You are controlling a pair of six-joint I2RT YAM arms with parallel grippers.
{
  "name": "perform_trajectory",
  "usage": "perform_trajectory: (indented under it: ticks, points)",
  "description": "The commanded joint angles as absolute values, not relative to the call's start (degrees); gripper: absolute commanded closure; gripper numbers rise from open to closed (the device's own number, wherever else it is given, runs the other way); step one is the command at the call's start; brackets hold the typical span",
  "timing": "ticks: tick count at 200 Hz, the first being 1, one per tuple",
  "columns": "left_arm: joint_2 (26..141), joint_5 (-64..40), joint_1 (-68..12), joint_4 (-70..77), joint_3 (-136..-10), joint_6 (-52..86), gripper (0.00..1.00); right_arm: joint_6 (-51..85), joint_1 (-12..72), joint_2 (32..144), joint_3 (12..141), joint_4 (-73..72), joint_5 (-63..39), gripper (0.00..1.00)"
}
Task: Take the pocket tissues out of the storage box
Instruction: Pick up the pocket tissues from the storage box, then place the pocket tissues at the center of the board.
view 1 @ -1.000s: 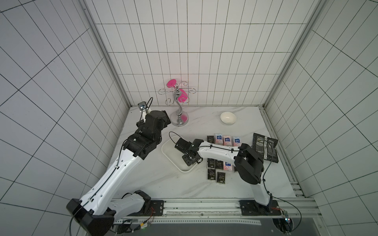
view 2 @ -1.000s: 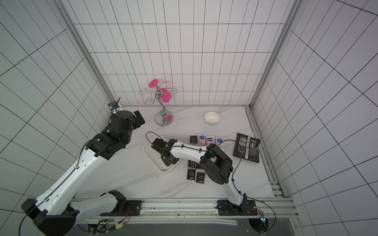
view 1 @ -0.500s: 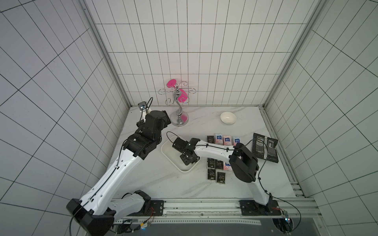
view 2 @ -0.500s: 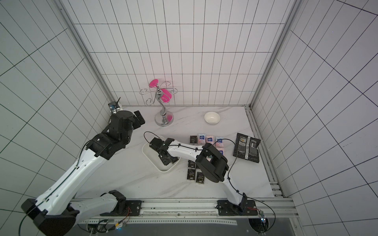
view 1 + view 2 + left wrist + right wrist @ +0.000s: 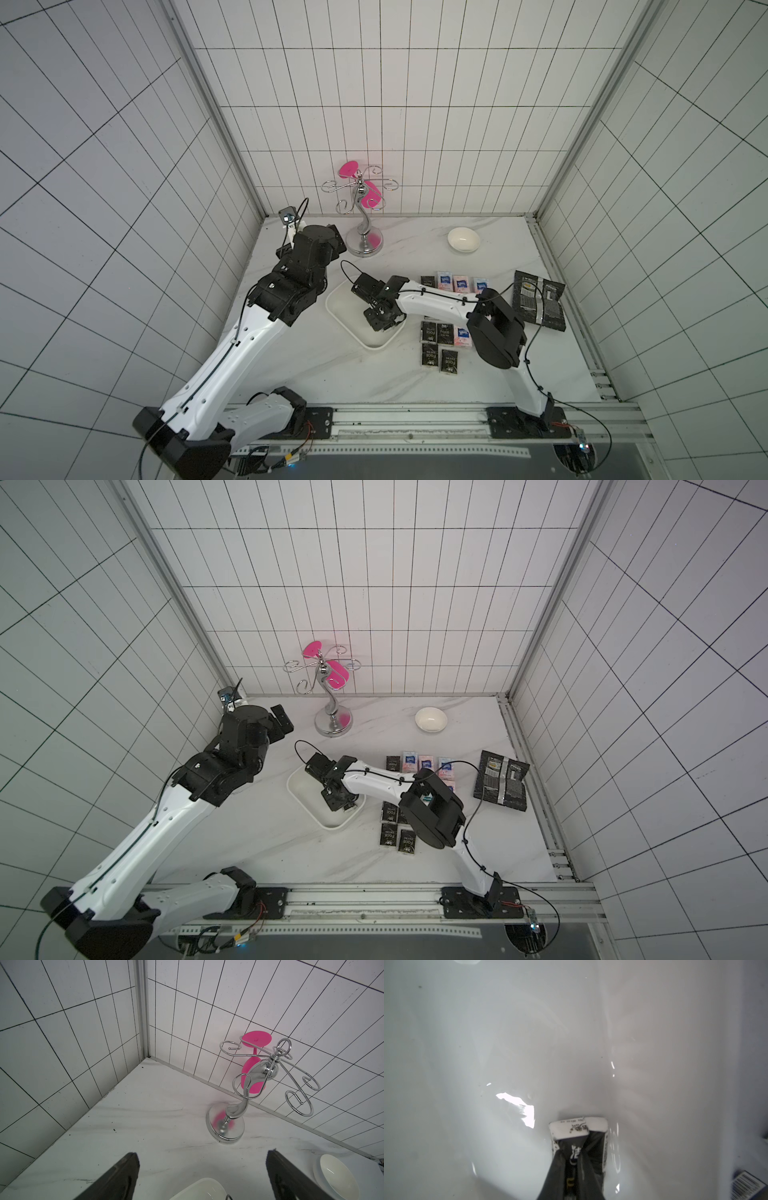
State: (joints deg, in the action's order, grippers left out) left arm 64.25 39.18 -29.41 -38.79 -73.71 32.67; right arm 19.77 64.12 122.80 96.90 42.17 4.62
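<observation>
The white storage box [image 5: 345,307] [image 5: 305,791] lies mid-table, and its glossy inside fills the right wrist view [image 5: 508,1043]. My right gripper [image 5: 384,322] [image 5: 343,802] reaches down into its right part. There the gripper [image 5: 574,1147] is shut on a black pocket tissue pack [image 5: 578,1131] with a white end, close to the box wall. Other pocket tissues lie on the table right of the box: a far row [image 5: 453,282] [image 5: 419,762] and a nearer group [image 5: 440,336] [image 5: 390,816]. My left gripper [image 5: 337,249] [image 5: 201,1167] hangs open and empty over the back left, beyond the box corner [image 5: 203,1188].
A chrome stand [image 5: 363,245] [image 5: 225,1126] with pink glasses stands at the back, just right of my left gripper. A small white bowl [image 5: 463,240] sits at the back right. Black foil pouches [image 5: 538,305] lie by the right edge rail.
My right gripper has shifted a little further into the box and closed on the black pack. The left arm has not moved.
</observation>
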Motion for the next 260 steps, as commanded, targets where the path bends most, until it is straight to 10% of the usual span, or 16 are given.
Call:
perform_trajectory:
  ticks: [1, 260]
  points:
    - [63.39, 38.94, -29.18, -38.61, -74.71, 32.26, 0.01, 20.46, 64.18, 116.05, 94.74, 38.5, 3.43, 0.95]
    - [67.16, 35.95, -30.41, -37.4, -77.15, 32.65, 0.02, 51.78, 60.29, 63.51, 42.19, 52.21, 10.66, 0.95]
